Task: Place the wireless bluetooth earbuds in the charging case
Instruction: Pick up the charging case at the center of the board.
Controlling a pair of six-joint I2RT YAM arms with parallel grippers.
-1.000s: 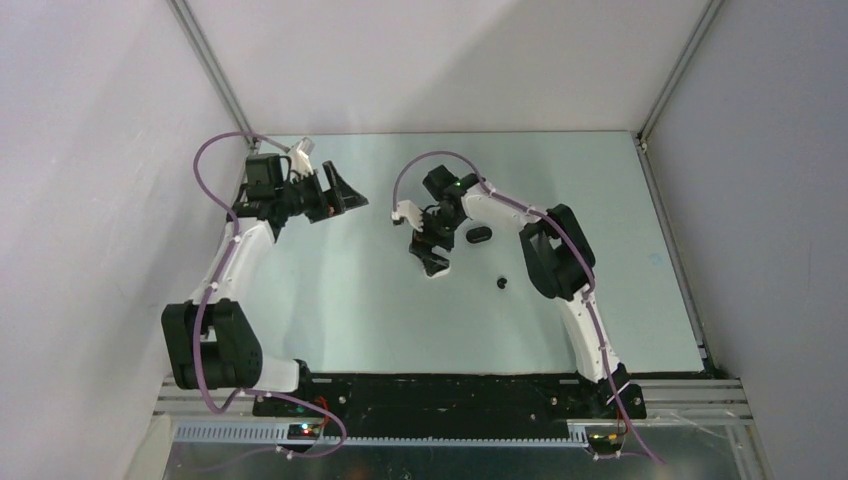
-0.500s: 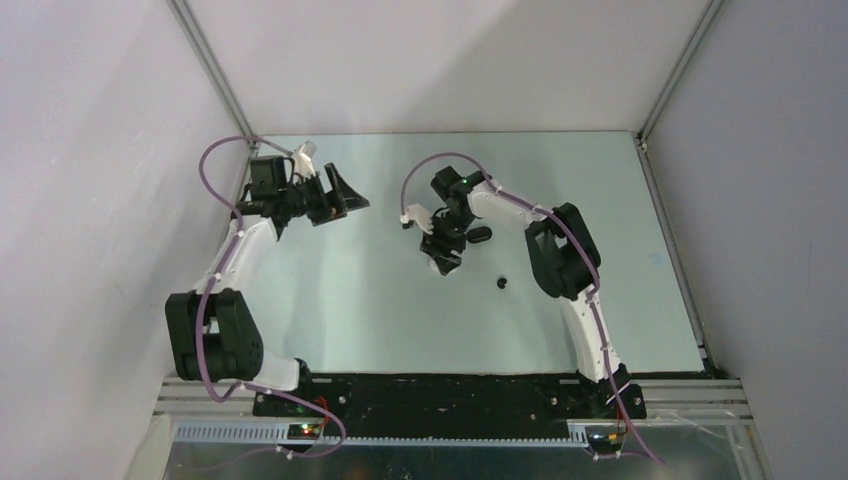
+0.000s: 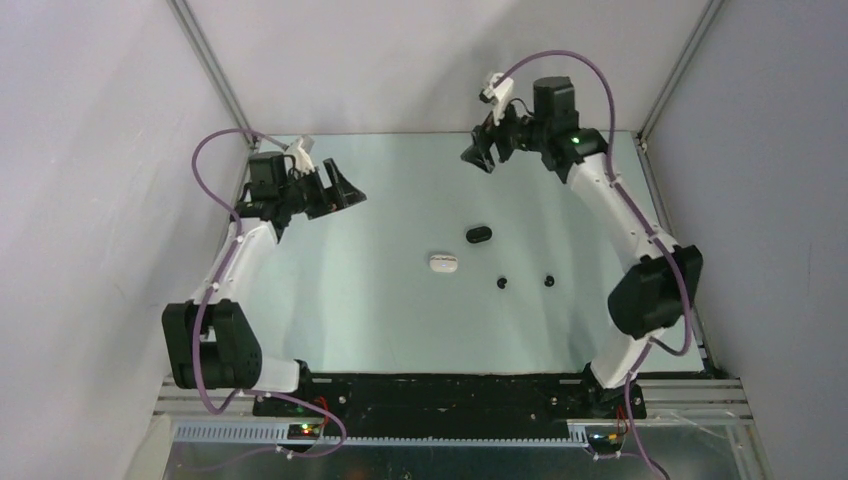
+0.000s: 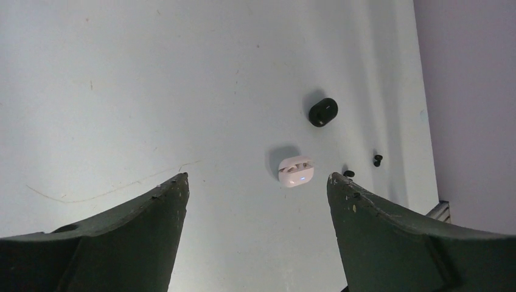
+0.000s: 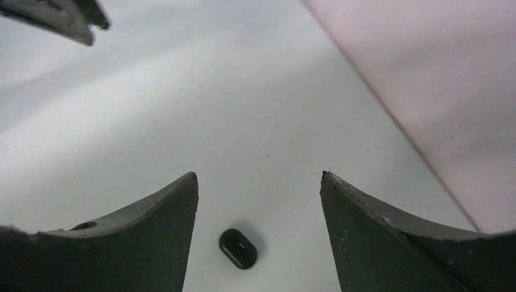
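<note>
An open white charging case (image 3: 442, 263) lies mid-table with white earbuds seated in it and a small blue light lit (image 4: 296, 172). A black charging case (image 3: 479, 236) lies just behind it, seen too in both wrist views (image 4: 323, 112) (image 5: 238, 248). Two black earbuds (image 3: 503, 283) (image 3: 549, 279) lie loose on the table to the right of the white case (image 4: 348, 174) (image 4: 378, 160). My left gripper (image 3: 340, 190) (image 4: 257, 177) hovers open and empty at the back left. My right gripper (image 3: 478, 155) (image 5: 258, 175) hangs open and empty high at the back.
Grey walls close the table (image 3: 350, 300) in on three sides, with metal corner posts (image 3: 680, 70) at the back. The left gripper's fingers (image 5: 67, 18) show in the top left corner of the right wrist view.
My right arm has swung up and back from the white case to the far back, leaving the case on the table. A second black bud now shows. The left arm has barely moved.
</note>
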